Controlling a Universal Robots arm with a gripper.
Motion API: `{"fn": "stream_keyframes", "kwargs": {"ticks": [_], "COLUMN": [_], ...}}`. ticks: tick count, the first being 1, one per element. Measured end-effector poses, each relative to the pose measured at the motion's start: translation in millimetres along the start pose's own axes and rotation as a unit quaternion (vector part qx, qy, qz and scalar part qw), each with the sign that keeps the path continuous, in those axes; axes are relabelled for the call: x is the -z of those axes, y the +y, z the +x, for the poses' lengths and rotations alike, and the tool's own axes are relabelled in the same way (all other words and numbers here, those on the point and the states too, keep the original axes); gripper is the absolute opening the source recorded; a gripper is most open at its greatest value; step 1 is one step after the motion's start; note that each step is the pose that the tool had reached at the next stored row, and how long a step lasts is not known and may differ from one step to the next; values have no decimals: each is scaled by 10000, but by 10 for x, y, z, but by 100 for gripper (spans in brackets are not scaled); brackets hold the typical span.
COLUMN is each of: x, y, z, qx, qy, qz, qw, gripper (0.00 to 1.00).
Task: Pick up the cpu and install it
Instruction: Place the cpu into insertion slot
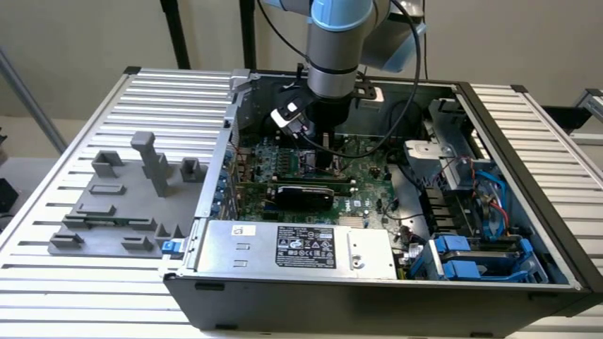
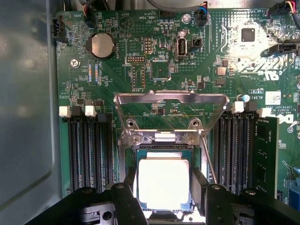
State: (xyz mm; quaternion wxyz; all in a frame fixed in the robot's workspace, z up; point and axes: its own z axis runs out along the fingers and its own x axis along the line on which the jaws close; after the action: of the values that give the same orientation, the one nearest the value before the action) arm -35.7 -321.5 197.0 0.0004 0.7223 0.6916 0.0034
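Wrist view: fingers (image 2: 124, 199) grip the cpu (image 2: 163, 183) by two opposite sides, low over the open socket (image 2: 161, 148), load plate (image 2: 171, 99) swung up; pick-up done, seating unconfirmed, plate not yet latched.

We list: case (image 1: 377, 300) on table (image 1: 169, 92), with fixture blocks (image 1: 123, 205) beside it at the exterior view's left. In the case: power supply (image 1: 301, 247) nearest the camera, motherboard (image 1: 368, 194) beyond it, drive bays (image 1: 471, 258) at the exterior view's right. On the motherboard: cpu (image 2: 163, 183) over socket (image 2: 159, 149), between the gripper (image 2: 164, 180) fingers, with memory slots (image 2: 89, 150) on both sides.
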Motion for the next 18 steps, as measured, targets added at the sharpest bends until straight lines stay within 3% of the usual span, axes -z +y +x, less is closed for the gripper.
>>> {"fn": "stream_keyframes", "kwargs": {"ticks": [14, 18], "x": [-3, -3], "y": [0, 0], "z": [5, 4], "qx": [1, 1], "qy": [1, 0], "qz": [0, 0], "qw": [10000, 10000], "gripper": [54, 62]}}
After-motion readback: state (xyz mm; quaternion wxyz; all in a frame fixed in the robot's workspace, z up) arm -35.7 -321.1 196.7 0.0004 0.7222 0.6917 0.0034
